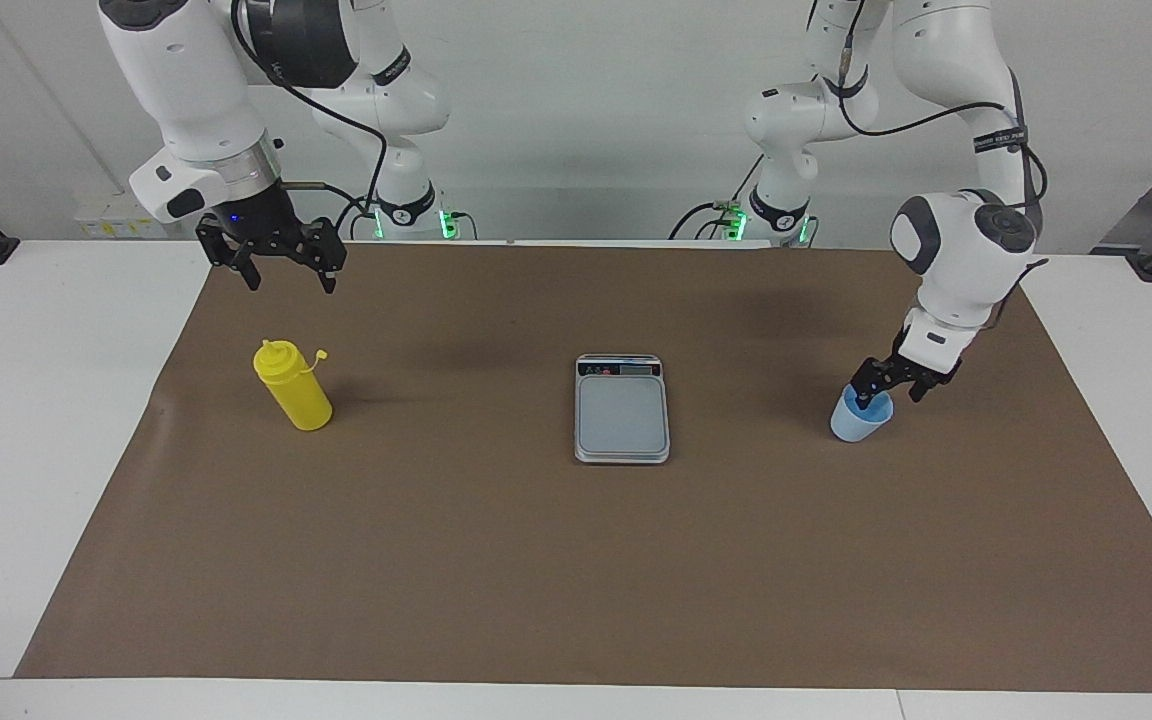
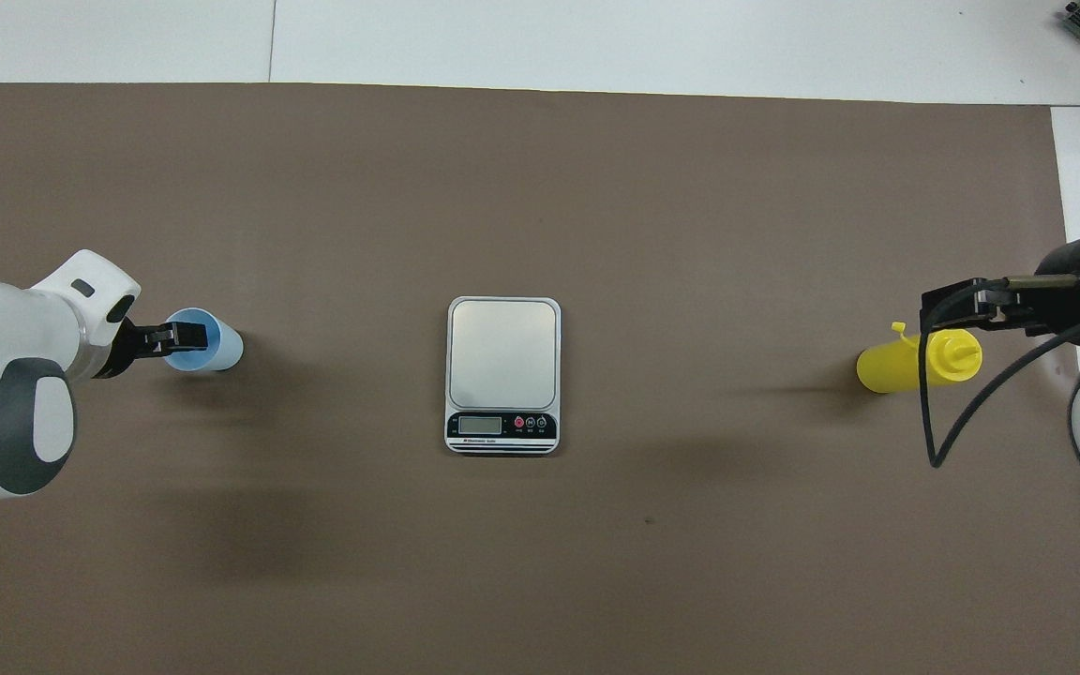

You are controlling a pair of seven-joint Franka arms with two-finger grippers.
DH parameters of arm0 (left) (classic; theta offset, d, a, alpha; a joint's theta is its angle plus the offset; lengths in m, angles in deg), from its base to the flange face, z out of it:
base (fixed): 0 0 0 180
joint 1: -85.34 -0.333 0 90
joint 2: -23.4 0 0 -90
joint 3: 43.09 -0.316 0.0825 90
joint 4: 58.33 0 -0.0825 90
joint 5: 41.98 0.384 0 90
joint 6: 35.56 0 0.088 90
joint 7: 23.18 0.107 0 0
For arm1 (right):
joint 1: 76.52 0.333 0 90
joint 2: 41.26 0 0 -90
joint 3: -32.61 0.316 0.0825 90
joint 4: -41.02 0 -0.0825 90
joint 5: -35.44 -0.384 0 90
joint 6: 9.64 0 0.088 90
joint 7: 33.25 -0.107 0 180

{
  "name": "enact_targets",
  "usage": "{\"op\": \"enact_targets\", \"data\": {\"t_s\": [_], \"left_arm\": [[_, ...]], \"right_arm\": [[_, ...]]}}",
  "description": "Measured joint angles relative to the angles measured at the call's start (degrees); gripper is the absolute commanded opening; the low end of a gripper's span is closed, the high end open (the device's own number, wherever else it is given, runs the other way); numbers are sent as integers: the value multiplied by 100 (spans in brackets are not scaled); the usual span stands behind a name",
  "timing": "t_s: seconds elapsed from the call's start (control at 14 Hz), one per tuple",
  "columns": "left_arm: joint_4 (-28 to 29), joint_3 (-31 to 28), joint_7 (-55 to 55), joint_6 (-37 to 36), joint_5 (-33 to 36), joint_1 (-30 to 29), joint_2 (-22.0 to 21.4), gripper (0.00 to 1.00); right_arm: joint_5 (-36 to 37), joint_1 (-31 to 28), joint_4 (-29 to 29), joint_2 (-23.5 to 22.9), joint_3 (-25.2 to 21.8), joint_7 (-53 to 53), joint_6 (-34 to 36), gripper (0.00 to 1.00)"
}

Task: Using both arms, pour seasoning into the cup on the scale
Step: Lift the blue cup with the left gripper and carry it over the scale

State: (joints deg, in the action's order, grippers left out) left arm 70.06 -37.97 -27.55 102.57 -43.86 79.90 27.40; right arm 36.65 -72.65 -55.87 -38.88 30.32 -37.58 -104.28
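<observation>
In the overhead view both arms are cut off by the picture's edges, and the right arm's cable [image 2: 934, 412] crosses the yellow bottle [image 2: 892, 368]. The scale's [image 2: 502, 375] display is too small to read
</observation>
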Motion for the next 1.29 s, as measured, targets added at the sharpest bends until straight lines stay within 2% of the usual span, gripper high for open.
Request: {"op": "enact_targets", "data": {"t_s": [0.07, 0.21, 0.29, 0.36, 0.86, 1.07, 1.29], "left_arm": [[1, 8, -4, 40, 0, 0, 45, 95], [1, 18, -52, 74, 0, 0, 97, 45], [1, 21, -71, 77, 0, 0, 102, 25], [1, 24, -76, 78, 0, 0, 102, 1], [-156, 45, -54, -51, -1, 5, 105, 0], [-794, 68, -51, -830, -1, 19, 104, 0], [-1790, 92, -311, -2053, -6, 308, 100, 0]], "right_arm": [[0, 0, 0, 0, 0, 0, 0, 100], [0, 0, 0, 0, 0, 0, 0, 100], [0, 0, 0, 0, 0, 0, 0, 100], [0, 0, 0, 0, 0, 0, 0, 100], [0, 0, 0, 0, 0, 0, 0, 100], [0, 0, 0, 0, 0, 0, 0, 100], [0, 0, 0, 0, 0, 0, 0, 100]]}}
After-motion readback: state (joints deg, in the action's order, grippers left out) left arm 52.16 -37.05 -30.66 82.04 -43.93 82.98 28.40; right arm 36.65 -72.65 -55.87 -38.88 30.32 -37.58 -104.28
